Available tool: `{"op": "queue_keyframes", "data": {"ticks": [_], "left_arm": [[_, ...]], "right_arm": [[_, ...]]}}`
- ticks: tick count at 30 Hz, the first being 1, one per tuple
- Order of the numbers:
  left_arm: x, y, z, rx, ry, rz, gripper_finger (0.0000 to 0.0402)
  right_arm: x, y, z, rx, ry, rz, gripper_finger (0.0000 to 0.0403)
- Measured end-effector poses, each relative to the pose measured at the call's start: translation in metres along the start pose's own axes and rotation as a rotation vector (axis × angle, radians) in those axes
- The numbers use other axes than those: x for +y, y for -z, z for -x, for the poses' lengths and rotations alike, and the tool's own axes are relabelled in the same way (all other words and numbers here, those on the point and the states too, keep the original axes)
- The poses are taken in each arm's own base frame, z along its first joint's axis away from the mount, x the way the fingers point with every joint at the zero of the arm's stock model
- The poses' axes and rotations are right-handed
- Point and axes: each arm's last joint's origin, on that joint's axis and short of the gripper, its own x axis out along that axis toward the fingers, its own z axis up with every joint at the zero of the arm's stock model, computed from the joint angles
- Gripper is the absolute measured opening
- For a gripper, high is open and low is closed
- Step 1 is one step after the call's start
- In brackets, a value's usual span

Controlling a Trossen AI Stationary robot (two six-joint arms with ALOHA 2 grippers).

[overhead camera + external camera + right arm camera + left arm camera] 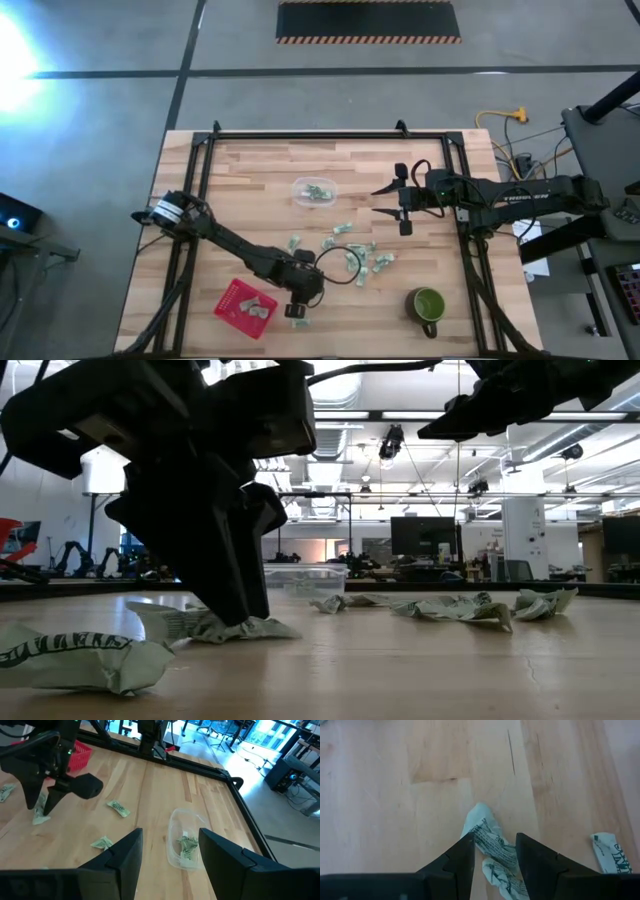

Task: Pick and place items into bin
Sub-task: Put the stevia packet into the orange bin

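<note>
The left jaws are down at the table, parted only a little, with one wrapped piece lying between the two fingers; it is pinched there or nearly so, and I cannot tell which; a second piece lies on the wood off to one side of these jaws; the red bin, with a piece or two already in it, sits just beside them. The right jaws hang partly open and empty above the clear container, which holds a few pieces; the loose pieces are scattered between the two sets of jaws; the green mug stands apart.
</note>
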Motion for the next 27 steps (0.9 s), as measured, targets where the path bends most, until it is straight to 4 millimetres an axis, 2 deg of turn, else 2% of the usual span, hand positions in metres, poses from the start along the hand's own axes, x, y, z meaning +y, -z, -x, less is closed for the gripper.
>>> {"op": "queue_keyframes", "data": {"ticks": [13,27], "left_arm": [[0.000,-0.008,0.008,0.038,-0.020,0.008,0.0125],[0.002,-0.003,-0.010,0.099,-0.013,-0.021,0.0125]], "right_arm": [[0.000,0.000,0.000,0.000,0.000,0.000,0.0183],[0.000,0.000,0.000,0.001,0.000,0.000,0.0183]]}}
